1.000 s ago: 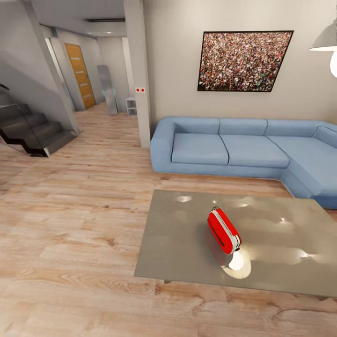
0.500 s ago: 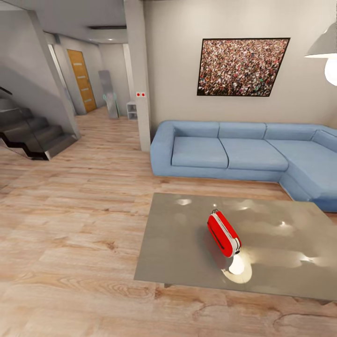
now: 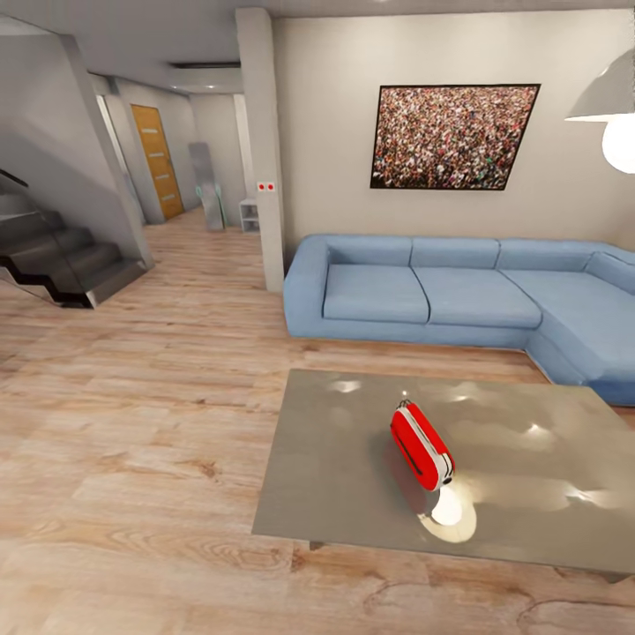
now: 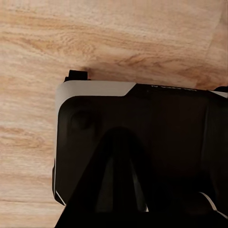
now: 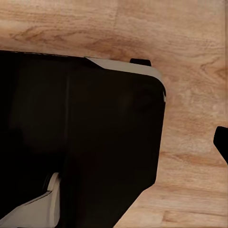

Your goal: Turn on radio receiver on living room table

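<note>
The red radio receiver [image 3: 422, 445] lies slanted near the middle of the glossy grey coffee table [image 3: 344, 476], its short black antenna stub at the far end. The table stands ahead and to the right in the living room, in front of the blue corner sofa [image 3: 441, 295]. Both wrist views look down on the robot's black base [image 4: 142, 142] [image 5: 85, 137] over the wood plank floor [image 4: 71, 38]. Dark finger shapes blend into the base there, so I cannot make out how either gripper stands.
A crowd picture [image 3: 454, 137] hangs above the sofa. A lamp [image 3: 613, 115] hangs at the upper right, its glare reflecting off the table beside the radio. A pillar [image 3: 263, 150], dark stairs [image 3: 62, 260] and a hallway with a wooden door [image 3: 157, 159] lie to the left. Bare floor [image 3: 132, 441] stretches left of the table.
The whole picture has slid slightly downward, so the camera has moved. The radio lies in the same spot on the table.
</note>
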Motion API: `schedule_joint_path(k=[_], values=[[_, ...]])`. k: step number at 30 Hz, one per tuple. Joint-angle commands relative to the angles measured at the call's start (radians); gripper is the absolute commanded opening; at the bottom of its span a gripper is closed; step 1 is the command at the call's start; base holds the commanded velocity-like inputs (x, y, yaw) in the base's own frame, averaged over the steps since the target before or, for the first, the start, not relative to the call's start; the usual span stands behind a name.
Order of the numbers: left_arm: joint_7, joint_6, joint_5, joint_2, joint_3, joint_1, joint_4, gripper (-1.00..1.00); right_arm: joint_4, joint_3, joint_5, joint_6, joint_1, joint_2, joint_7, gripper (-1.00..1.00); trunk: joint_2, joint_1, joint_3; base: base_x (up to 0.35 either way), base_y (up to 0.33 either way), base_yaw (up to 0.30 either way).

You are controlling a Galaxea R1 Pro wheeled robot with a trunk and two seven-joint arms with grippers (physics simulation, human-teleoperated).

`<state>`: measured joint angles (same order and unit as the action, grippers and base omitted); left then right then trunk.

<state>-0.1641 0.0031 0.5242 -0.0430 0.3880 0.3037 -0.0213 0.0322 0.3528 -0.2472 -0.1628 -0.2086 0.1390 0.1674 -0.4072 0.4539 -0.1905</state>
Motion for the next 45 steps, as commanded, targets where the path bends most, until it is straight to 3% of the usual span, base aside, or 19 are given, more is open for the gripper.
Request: schedule_joint_path(k=[1, 37, 45], values=[[0.000, 0.000, -0.001, 0.000, 0.000, 0.000, 0.000, -1.00, 0.000, 0.000, 0.000, 0.000, 0.000, -0.001, 0.000, 1.00, 0.000, 0.000, 0.002, 0.000, 0.000, 0.000], [0.000, 0.000, 0.000, 0.000, 0.000, 0.000, 0.000, -1.00, -0.003, 0.020, -0.006, 0.003, 0.000, -0.030, -0.005, 1.00, 0.000, 0.000, 0.052, 0.000, 0.000, 0.000], [0.000, 0.000, 0.000, 0.000, 0.000, 0.000, 0.000, -1.00, -0.003, 0.023, -0.043, 0.003, 0.000, -0.031, -0.011, 1.00, 0.000, 0.000, 0.052, 0.000, 0.000, 0.000]])
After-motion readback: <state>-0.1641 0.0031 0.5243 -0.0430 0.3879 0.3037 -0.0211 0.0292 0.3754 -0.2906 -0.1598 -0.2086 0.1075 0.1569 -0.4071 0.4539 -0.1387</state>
